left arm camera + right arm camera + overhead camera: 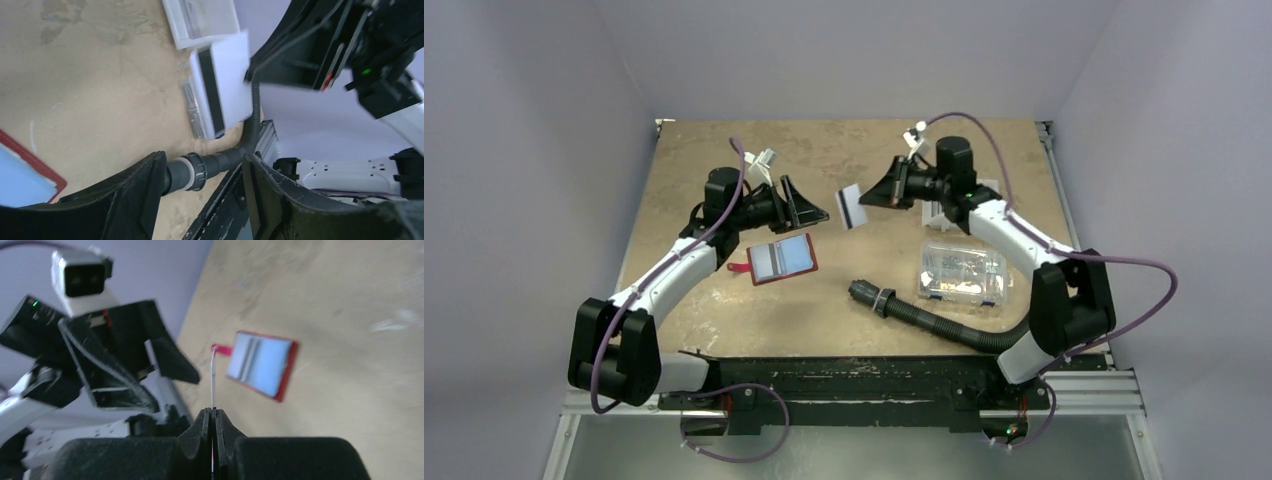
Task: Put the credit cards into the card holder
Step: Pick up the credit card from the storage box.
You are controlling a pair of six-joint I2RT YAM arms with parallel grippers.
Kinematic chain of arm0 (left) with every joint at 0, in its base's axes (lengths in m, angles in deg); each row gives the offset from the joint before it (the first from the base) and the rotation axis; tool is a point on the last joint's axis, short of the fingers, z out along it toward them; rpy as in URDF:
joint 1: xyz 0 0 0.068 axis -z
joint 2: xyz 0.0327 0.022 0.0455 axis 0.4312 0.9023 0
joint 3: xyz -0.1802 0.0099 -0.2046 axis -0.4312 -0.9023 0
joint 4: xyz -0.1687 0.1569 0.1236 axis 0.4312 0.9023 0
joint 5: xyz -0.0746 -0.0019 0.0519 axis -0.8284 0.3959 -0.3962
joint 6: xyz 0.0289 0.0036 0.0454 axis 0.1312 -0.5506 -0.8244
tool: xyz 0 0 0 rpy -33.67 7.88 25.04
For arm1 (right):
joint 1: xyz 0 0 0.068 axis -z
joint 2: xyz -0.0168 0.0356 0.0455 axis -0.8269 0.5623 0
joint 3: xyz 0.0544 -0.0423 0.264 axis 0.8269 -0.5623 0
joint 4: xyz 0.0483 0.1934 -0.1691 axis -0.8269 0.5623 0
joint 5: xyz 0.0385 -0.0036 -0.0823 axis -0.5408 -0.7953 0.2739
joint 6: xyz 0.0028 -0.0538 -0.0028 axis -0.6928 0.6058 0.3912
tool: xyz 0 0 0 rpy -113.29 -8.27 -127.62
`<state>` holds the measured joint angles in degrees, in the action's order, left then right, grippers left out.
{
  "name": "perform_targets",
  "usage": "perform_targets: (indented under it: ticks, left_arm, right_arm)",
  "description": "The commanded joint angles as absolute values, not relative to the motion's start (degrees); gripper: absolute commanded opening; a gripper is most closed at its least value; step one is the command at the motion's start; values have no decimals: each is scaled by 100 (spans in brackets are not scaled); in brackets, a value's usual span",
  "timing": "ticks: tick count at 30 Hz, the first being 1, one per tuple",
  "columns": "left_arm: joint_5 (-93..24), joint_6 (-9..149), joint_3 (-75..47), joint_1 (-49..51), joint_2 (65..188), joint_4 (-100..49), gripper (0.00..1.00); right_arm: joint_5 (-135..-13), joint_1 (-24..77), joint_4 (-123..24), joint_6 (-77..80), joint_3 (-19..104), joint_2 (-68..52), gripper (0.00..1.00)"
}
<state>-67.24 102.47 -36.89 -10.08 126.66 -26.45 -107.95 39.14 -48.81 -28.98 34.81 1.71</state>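
Observation:
The red card holder (pixel 782 260) lies open on the table with blue and pale grey card faces showing in it. It also shows in the right wrist view (pixel 260 365) and at the left edge of the left wrist view (pixel 30 172). My right gripper (pixel 871 196) is shut on a white credit card with a black stripe (pixel 852 207), held in the air above the table. That card is edge-on in the right wrist view (pixel 213 375) and face-on in the left wrist view (pixel 227 82). My left gripper (pixel 809 212) is open and empty, facing the card, high above the table.
A clear compartment box (pixel 964 275) lies at the right. A black corrugated hose (pixel 924 318) runs along the front right, also in the left wrist view (pixel 210 167). A white tray (pixel 200 20) stands beyond the right gripper.

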Motion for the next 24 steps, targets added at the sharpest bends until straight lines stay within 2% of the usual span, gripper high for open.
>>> perform_targets:
  ticks: [1,8,13,14,17,21,23,24]
  left_arm:
    - [-7144,11472,-4076,-998,12412,-4461,62]
    - [-6472,11906,-4408,-1005,12204,-4387,62]
    - [-6718,12615,-4719,-1007,12296,-5521,58]
    - [-6789,12764,-4777,-1007,12337,-5745,54]
    - [-6904,12983,-4880,-1007,12409,-6103,34]
    - [-6870,12458,-4778,-1057,12320,-5594,8]
    - [-6865,12083,-4657,-1149,12233,-5058,0]
    - [-6861,11858,-4599,-1232,12172,-4753,0]
  right_arm:
    - [-11303,3390,-7315,-4675,2899,193,0]
    - [-11627,3210,-8895,-5787,2449,443,0]
    - [-11638,3175,-9548,-6301,2240,509,0]
    - [-11637,3164,-9728,-6448,2191,539,0]
    - [-11573,3119,-10094,-6654,2092,605,0]
    - [-11565,2983,-10232,-6735,2105,795,0]
    - [-11569,2967,-10189,-6662,2075,851,0]
    - [-11590,2965,-9943,-6505,2087,876,3]
